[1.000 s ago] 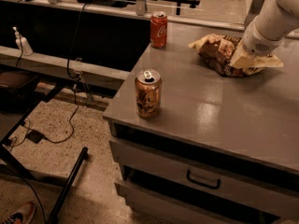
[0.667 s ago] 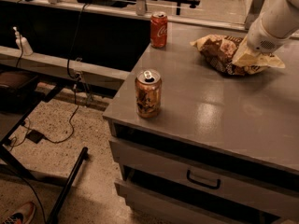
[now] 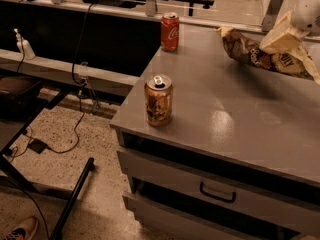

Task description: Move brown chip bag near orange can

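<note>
Rightward, gripper [image 3: 286, 34] pinches 1 brown chip bag [image 3: 246, 49], 1 orange can [image 3: 159, 101] — nr edge

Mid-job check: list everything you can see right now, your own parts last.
orange can: one, orange-brown, front left corner of the table
red Coca-Cola can: one, red, back left edge
brown chip bag: one, dark brown with cream ends, back right
table: one, grey, drawers below
drawer handle: one, dark, front
cable: black, on the floor at left
shoe: one, bottom left corner
pincer: one, cream, shut on the bag, top right
</note>
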`<action>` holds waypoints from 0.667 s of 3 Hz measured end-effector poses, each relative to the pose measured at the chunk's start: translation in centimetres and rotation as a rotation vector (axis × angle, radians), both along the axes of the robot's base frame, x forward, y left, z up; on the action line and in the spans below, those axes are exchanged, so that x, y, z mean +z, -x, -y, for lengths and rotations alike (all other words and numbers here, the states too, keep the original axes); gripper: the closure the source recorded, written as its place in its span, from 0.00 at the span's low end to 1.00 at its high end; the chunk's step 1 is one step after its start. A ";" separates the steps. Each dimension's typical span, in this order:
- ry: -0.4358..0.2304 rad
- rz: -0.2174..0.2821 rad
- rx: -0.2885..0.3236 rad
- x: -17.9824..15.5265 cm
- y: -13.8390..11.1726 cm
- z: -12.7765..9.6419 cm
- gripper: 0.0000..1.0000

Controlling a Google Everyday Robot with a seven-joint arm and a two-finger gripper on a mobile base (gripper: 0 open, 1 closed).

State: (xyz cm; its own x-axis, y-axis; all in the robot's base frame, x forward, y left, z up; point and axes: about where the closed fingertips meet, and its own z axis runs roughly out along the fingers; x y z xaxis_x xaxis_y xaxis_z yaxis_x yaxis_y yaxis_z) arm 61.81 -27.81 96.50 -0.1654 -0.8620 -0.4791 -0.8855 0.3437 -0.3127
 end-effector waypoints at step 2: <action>-0.061 -0.054 0.157 0.7 4.8 -6.6 1.00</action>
State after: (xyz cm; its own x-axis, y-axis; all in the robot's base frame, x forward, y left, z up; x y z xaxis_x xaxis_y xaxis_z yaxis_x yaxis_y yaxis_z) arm 57.03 -21.25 97.22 -0.0579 -0.8490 -0.5252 -0.9448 0.2166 -0.2459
